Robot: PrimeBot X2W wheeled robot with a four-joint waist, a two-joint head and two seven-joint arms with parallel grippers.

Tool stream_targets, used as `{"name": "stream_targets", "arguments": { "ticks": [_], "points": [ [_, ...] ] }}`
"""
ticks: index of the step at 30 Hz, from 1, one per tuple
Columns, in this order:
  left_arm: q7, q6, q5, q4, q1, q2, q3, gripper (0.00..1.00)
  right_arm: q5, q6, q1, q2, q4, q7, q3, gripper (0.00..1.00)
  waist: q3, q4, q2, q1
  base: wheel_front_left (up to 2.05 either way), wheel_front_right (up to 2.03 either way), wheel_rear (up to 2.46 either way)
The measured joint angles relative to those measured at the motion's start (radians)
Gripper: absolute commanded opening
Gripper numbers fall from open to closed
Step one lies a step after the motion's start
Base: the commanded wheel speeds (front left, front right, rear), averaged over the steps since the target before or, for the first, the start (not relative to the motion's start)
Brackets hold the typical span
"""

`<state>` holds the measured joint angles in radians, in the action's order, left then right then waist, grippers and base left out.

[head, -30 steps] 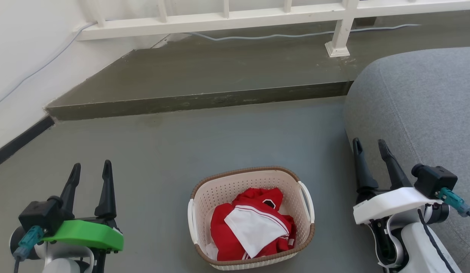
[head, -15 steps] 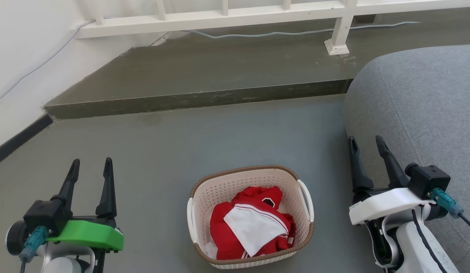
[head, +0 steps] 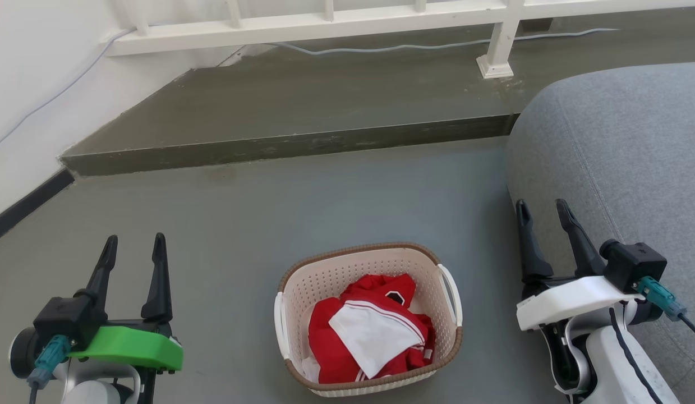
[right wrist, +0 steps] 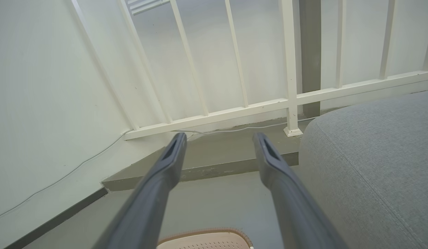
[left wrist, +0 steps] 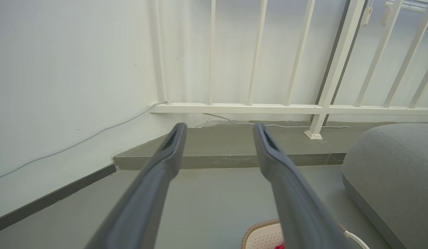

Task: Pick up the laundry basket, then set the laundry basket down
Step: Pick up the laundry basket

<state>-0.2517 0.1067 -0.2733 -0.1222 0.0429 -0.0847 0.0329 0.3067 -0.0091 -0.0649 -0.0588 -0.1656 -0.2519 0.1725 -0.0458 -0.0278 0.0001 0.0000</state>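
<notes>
Laundry basket (head: 336, 276) on the floor (head: 325, 202), between two open, empty hands.

The basket sits low in the middle of the head view and holds a crumpled red and white garment (head: 369, 336), whose dark badge is too small to read. The left hand (head: 135, 238), under a green cover, hovers well to the basket's left, its two dark fingers spread with nothing between them. The right hand (head: 540, 203), under a white cover, hovers on the basket's other side beside a grey cushion (head: 616, 146), its fingers likewise apart. Neither hand touches the basket.
</notes>
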Motion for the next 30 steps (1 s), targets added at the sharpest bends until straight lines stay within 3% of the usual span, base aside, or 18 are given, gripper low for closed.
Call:
{"name": "stream_targets", "arguments": {
  "ticks": [17, 30],
  "points": [
    [0.000, 0.009, -0.010, -0.002, 0.002, 0.013, -0.032, 1.00, -0.001, 0.007, -0.008, 0.004, -0.005, 0.000, -0.005, 1.00, -0.042, -0.015, 0.0000, 0.0000, 0.00, 0.00, 0.00],
    [0.000, 0.018, -0.084, -0.034, 0.049, 0.026, -0.008, 1.00, -0.009, -0.012, -0.044, 0.011, -0.015, 0.000, -0.023, 1.00, -0.166, -0.025, 0.0000, 0.0000, 0.00, 0.00, 0.00]
  ]
}}
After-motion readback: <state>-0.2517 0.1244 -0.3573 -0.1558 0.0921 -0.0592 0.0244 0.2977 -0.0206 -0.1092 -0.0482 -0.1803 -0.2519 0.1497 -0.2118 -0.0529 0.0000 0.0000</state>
